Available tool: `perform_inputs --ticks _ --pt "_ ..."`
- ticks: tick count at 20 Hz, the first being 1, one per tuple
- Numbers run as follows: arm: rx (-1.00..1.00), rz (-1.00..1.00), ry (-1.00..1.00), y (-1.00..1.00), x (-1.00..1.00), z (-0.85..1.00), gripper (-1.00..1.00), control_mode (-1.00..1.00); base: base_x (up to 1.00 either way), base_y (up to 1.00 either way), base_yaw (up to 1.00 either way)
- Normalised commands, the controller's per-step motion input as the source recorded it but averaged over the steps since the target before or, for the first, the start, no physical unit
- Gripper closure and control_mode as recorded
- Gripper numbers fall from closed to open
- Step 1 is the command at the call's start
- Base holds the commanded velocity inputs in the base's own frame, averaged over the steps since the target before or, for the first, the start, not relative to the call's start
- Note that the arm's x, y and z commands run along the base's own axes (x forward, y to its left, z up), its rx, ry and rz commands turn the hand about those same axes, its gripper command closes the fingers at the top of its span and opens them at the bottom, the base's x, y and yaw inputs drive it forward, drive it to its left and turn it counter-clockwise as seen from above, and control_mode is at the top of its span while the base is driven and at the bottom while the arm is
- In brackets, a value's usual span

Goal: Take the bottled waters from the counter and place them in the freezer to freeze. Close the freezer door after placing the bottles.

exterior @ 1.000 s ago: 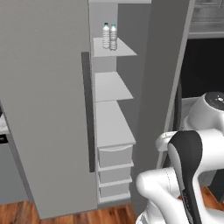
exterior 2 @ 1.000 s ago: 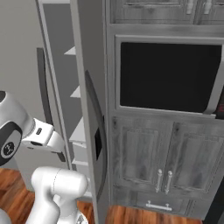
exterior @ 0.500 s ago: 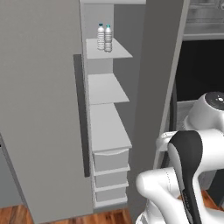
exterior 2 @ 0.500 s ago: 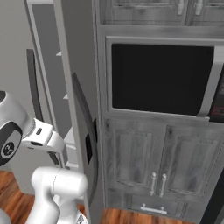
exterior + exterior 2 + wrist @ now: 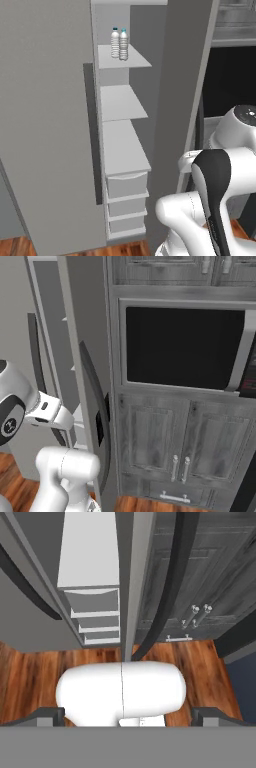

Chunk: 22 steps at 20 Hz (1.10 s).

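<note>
Both bottled waters [image 5: 119, 44] on freezer [image 5: 123, 105] shelf, hand [image 5: 128, 714] low, empty

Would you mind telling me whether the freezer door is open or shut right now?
Open. The freezer door stands swung aside, leaving the shelves and the two bottled waters on the top shelf exposed.

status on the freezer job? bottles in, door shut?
Done: both bottles stand side by side on the top freezer shelf. In hand: nothing; the gripper is open and empty, looking down at the floor in front of the freezer drawers. Left: the freezer door is open, shelves exposed, with its bar handle untouched. It needs pushing shut.
</note>
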Motion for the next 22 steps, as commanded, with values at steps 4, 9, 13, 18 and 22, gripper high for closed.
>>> perform_inputs --ticks 4,9,13,18,22 --pt "0.00 0.00 0.00 0.00 0.00 0.00 -1.00 1.00 0.33 0.04 0.00" --pt "0.00 0.00 0.00 0.00 0.00 0.00 -1.00 1.00 0.36 0.06 0.00" --pt "0.00 0.00 0.00 0.00 0.00 0.00 -1.00 1.00 0.38 0.06 0.00" --pt "0.00 0.00 0.00 0.00 0.00 0.00 -1.00 1.00 0.41 0.07 0.00" --pt "0.00 0.00 0.00 0.00 0.00 0.00 -1.00 1.00 0.42 0.12 -0.01"
